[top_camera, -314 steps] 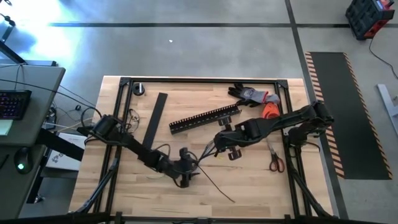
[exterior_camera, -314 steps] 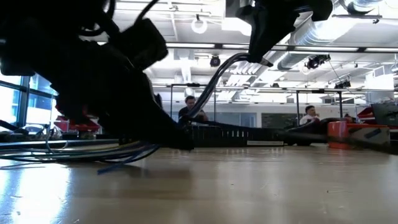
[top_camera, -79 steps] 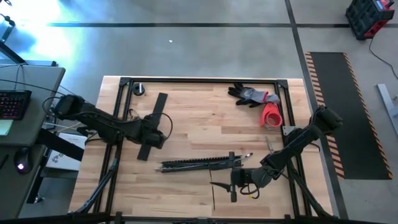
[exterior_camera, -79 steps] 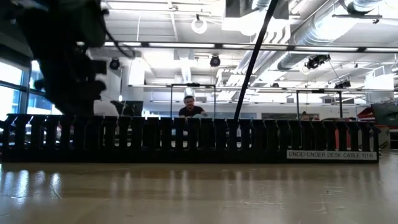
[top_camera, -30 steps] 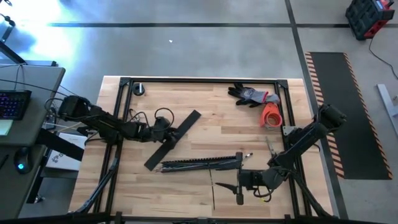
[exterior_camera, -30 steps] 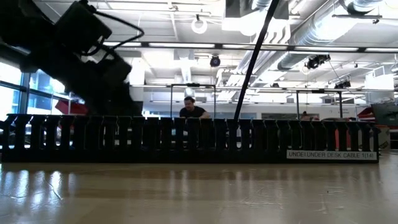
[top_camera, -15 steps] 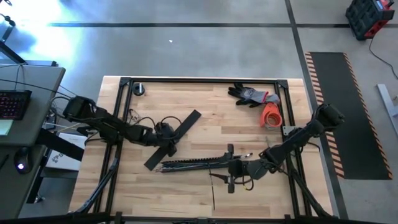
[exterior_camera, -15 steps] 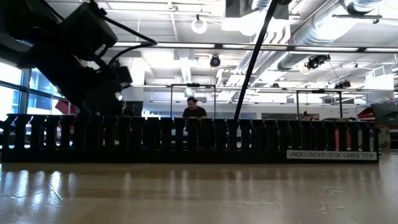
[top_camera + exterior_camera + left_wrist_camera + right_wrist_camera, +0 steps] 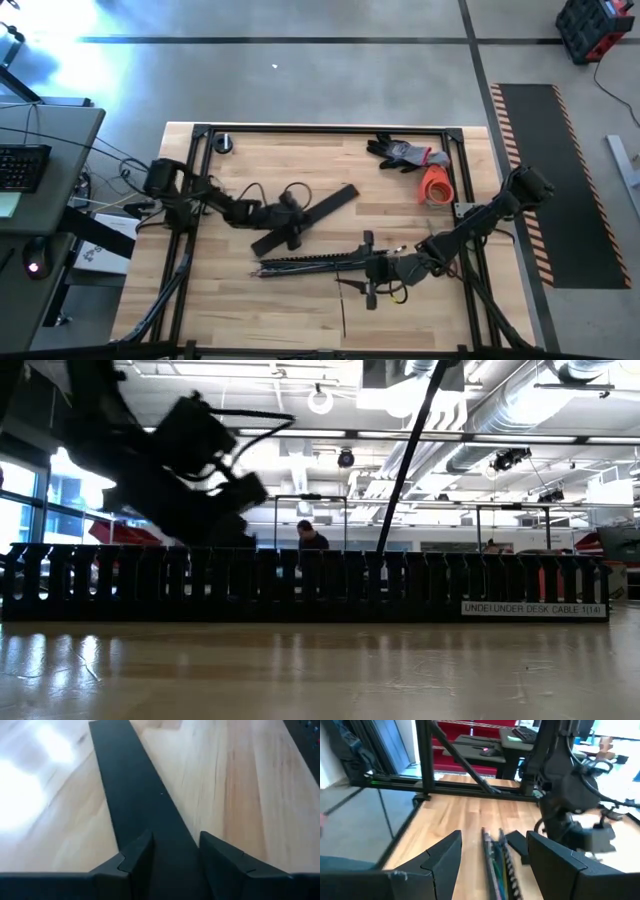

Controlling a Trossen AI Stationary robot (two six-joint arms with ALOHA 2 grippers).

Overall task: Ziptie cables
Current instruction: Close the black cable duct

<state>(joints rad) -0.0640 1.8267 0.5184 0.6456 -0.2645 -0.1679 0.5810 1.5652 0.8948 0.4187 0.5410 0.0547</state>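
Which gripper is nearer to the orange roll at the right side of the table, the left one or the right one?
The right gripper; it sits over the slotted channel's right end, below-left of the orange roll. The left gripper holds the flat cover strip farther left.

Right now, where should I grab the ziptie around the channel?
Judging by the high view, take the ziptie's tail mid-length from straight above, fingers across its width. It is around the channel, its hair-thin tail sticking up off the table, nearest the right tool.
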